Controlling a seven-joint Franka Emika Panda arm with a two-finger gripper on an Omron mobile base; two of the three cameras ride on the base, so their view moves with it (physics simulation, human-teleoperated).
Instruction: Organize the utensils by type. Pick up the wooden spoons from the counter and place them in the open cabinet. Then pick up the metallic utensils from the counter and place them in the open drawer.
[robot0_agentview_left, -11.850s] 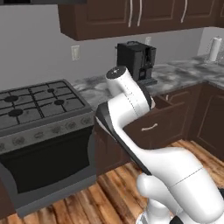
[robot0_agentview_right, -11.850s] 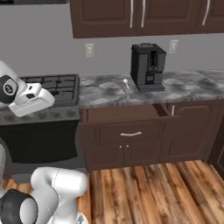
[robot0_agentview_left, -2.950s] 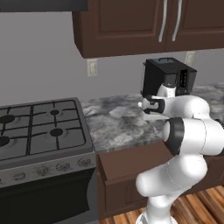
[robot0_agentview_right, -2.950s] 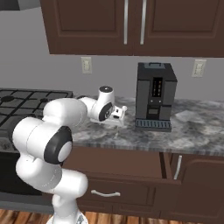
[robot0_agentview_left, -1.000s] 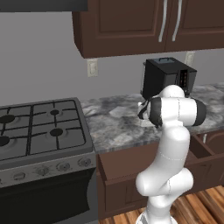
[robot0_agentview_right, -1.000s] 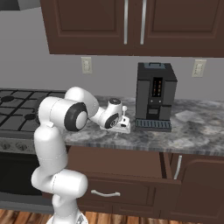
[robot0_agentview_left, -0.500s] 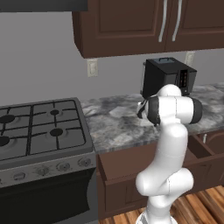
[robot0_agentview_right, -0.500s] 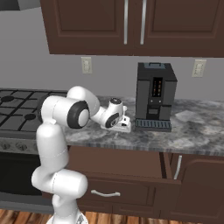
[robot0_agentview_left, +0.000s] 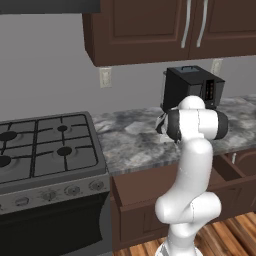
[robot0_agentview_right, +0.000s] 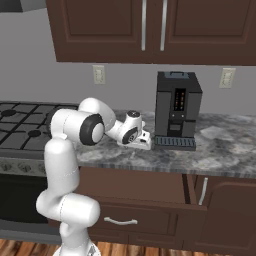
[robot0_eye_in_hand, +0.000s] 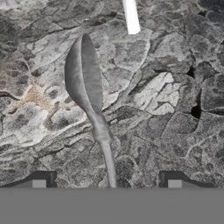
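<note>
Marbled counter (robot0_eye_in_hand: 175, 109), close-up grey spoon (robot0_eye_in_hand: 87, 92) between wide-open, empty fingers (robot0_eye_in_hand: 39, 180)

metallic spoon (robot0_eye_in_hand: 87, 92): grey, oval bowl, slim handle | lay flat on marbled grey-white counter (robot0_eye_in_hand: 175, 109) | second pale utensil (robot0_eye_in_hand: 131, 17): lay just beyond the bowl, cut by frame edge

1. Spoon (robot0_eye_in_hand: 87, 89) lying between the jaws: pale grey metal, smooth, dull sheen.
2. Counter (robot0_eye_in_hand: 166, 109) beneath the jaws: grey-white marbled stone, polished.
3. Coffee machine (robot0_agentview_right: 177, 110) beyond the jaws: black, smooth, matt.
4. Wall cabinets (robot0_agentview_right: 150, 30) above: dark brown wood, metal handles.
</note>
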